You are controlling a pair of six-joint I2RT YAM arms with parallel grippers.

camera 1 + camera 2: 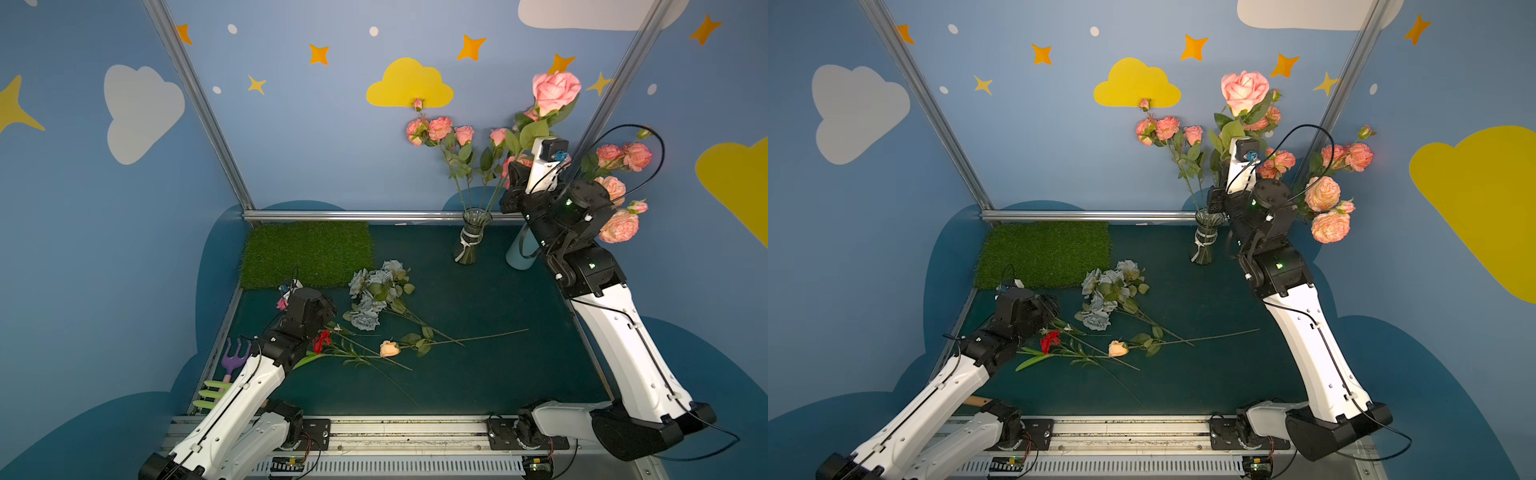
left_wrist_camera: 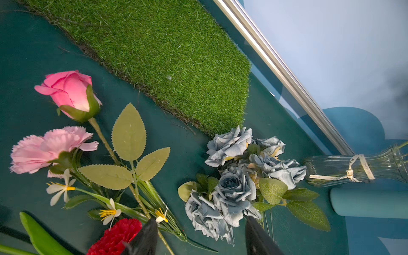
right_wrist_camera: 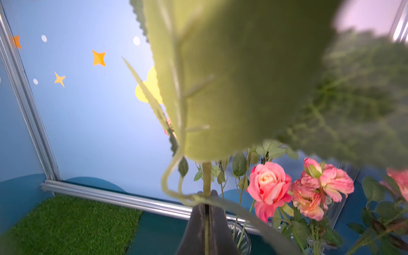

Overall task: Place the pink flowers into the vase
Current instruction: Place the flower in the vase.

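R arm's up high at the back. The right gripper (image 3: 206, 197) is clamped tight on the stem of a big pink rose (image 1: 556, 89), bloom way up top, w/ one large leaf (image 3: 231, 88) flopped right across the wrist cam. Gripper sits just above and beside the mouth of the glass vase (image 1: 471, 237). Can't tell if the stem's lower end is inside, arm's blocking it. Vase stands upright at the back edge of the table (image 1: 498, 374), already w/ a few sprays of pink flowers (image 1: 439, 128) in it. More pink blooms (image 1: 619, 224) behind the R arm, near a pale blue tube (image 1: 513, 255). Can't see what they're stuck in.

Left gripper (image 2: 202, 240) hangs low over the table, fingers apart, nothing between 'em. Red flower (image 2: 114, 238) on one side, grey-blue flowers (image 2: 234, 189) on the other. Peach rose (image 1: 390, 348) lies flat mid-table, grass mat (image 1: 307, 253) in the back corner.
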